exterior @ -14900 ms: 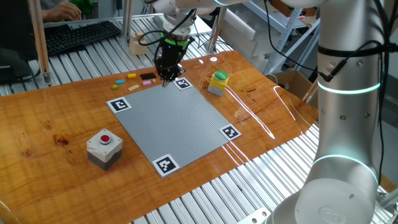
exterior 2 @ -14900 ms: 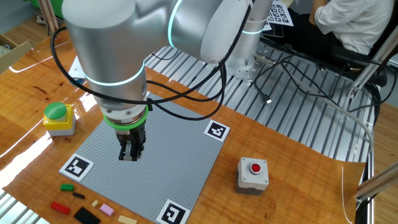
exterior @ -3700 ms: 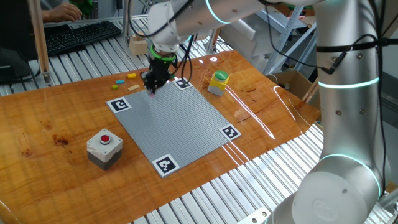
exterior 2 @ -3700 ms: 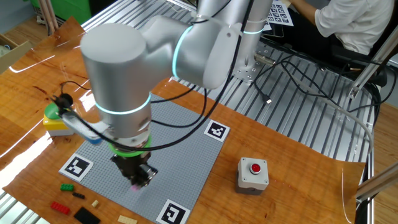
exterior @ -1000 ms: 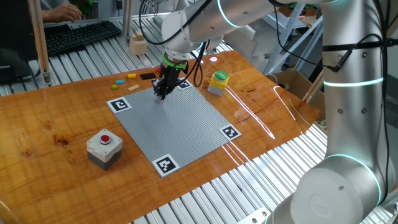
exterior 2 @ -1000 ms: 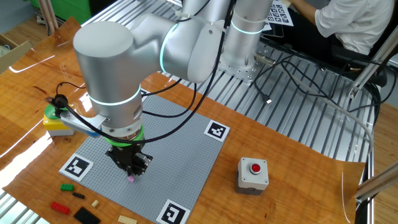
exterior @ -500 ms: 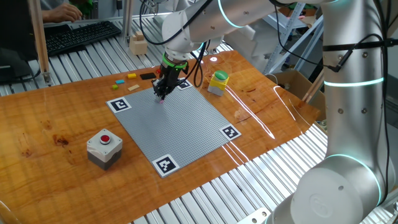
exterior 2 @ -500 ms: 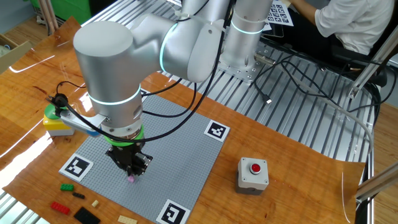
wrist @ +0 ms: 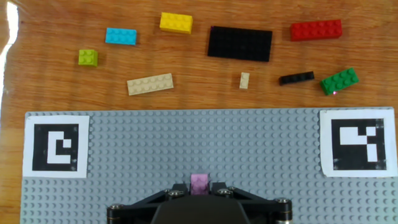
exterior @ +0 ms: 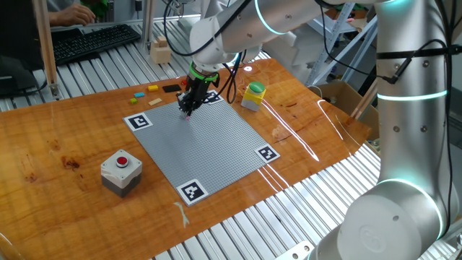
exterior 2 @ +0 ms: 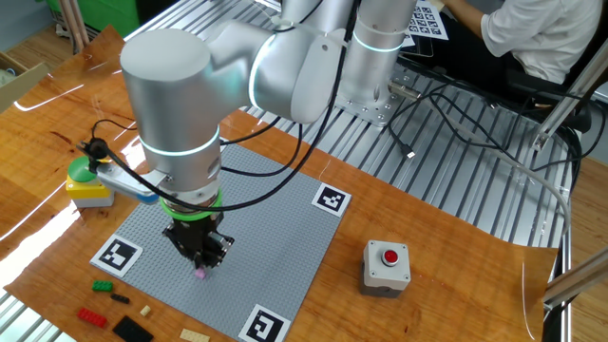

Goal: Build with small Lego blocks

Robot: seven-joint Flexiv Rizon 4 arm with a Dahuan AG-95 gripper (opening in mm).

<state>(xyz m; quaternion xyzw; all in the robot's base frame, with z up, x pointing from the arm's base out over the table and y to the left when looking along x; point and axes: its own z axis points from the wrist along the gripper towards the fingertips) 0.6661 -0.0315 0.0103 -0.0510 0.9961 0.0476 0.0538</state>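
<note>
My gripper (wrist: 199, 188) is shut on a small pink Lego brick (wrist: 199, 182) and points straight down at the grey studded baseplate (wrist: 186, 140). In the other fixed view the pink brick (exterior 2: 200, 274) shows below the fingers, at the baseplate (exterior 2: 271, 214) surface. I cannot tell whether it is pressed in. Beyond the plate's edge lie loose bricks: lime (wrist: 87, 57), blue (wrist: 120, 36), yellow (wrist: 175, 22), a large black plate (wrist: 239, 43), red (wrist: 316, 29), a thin black one (wrist: 296, 78), green (wrist: 339, 81) and tan (wrist: 150, 84).
A grey box with a red button (exterior: 121, 170) stands near the plate's front-left side. A yellow box with a green round top (exterior: 253, 95) stands off its right corner. A pale wooden block (exterior: 159, 52) lies behind the bricks. Black-and-white markers (wrist: 55, 149) sit on the plate's corners.
Since the oldest frames the gripper took the pink brick and carried it over the plate. Over the last second the gripper holds still; only the upper arm shifts slightly.
</note>
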